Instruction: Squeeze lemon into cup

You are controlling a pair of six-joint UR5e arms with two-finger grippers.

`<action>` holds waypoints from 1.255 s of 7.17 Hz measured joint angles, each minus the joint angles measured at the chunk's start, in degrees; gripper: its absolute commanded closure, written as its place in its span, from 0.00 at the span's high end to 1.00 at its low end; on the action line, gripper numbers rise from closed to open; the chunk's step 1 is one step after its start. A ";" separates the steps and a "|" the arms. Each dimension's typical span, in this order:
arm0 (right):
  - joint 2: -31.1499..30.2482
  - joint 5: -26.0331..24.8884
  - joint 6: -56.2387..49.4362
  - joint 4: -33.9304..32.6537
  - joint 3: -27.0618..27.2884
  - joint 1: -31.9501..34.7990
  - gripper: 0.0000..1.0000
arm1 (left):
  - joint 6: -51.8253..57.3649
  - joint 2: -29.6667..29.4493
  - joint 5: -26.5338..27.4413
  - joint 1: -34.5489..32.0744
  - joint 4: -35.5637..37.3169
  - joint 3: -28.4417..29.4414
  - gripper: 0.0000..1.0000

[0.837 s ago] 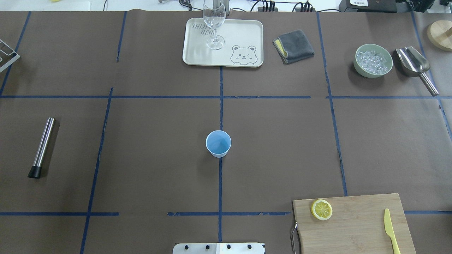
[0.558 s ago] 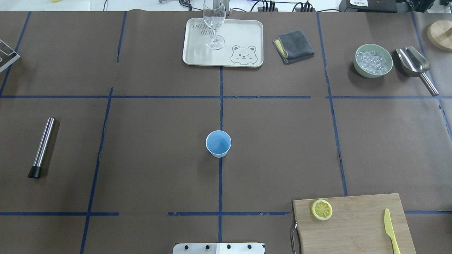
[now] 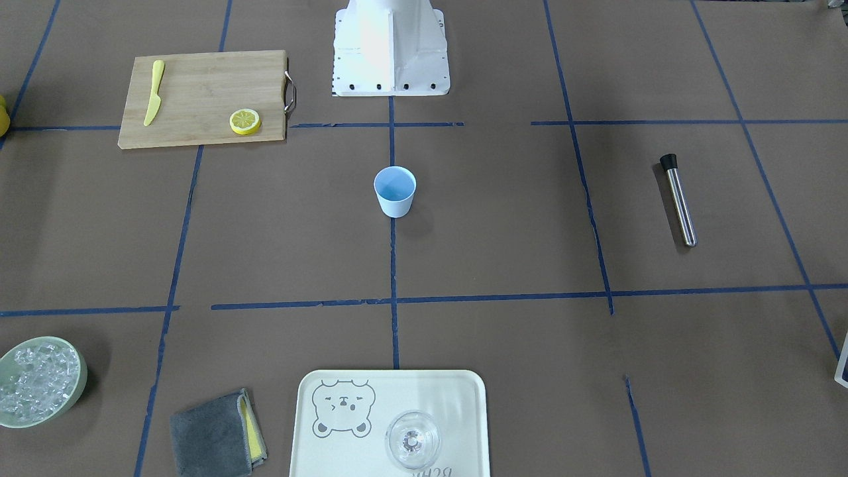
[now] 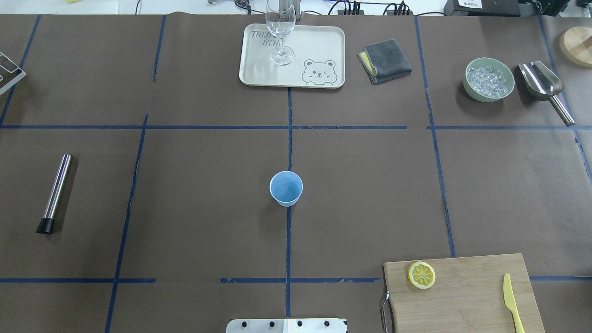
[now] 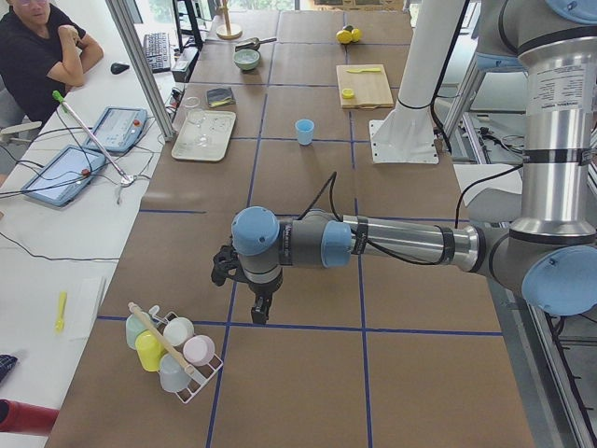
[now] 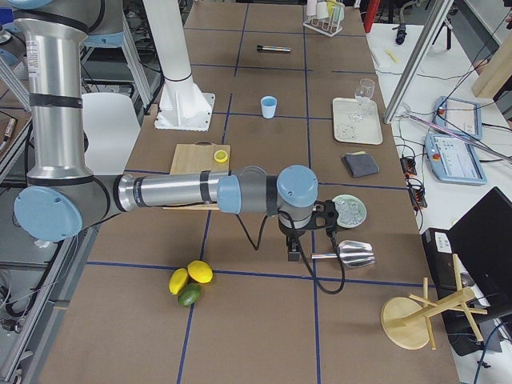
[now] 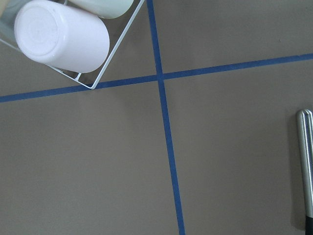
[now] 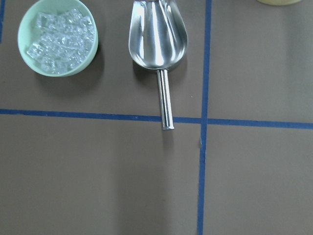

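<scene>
**Lemon not yet picked**

The grippers hang at the table's (image 4: 185, 194) ends: left gripper (image 5: 260, 312) by the rack (image 5: 173, 351), right gripper (image 6: 294, 249) near the scoop (image 6: 353, 254). Both are holding nothing, and the right one is open; I cannot tell whether the left one is open. The board (image 4: 467, 300) sits at the near right edge, and the cup (image 4: 286, 188) stands upright mid-table. The lemon (image 4: 421, 274) lies flat by the board's corner. Next, I judge, the right gripper must reach over and pinch its rim. Nothing stands between board and cup.

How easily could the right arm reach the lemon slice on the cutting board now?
Probably yes. The lemon lies uncovered on the cutting board, apart from the knife; the right end effector hangs near the scoop, with nothing standing between them.
</scene>
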 measured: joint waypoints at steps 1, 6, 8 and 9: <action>0.89 0.54 1.13 0.20 0.49 -1.25 1.00 | -0.01 -0.05 -0.02 0.00 -0.01 -0.62 1.00; 1.52 -2.64 34.56 15.39 6.98 -18.18 1.00 | -2.34 -4.30 0.36 0.08 -0.01 -1.57 1.00; -0.42 -9.93 52.18 22.68 13.09 -30.55 1.00 | -4.15 -6.26 0.40 0.11 0.05 -1.87 1.00; -1.70 -14.98 58.91 23.44 17.14 -37.84 1.00 | -5.36 -7.11 0.39 0.14 0.06 -2.00 1.00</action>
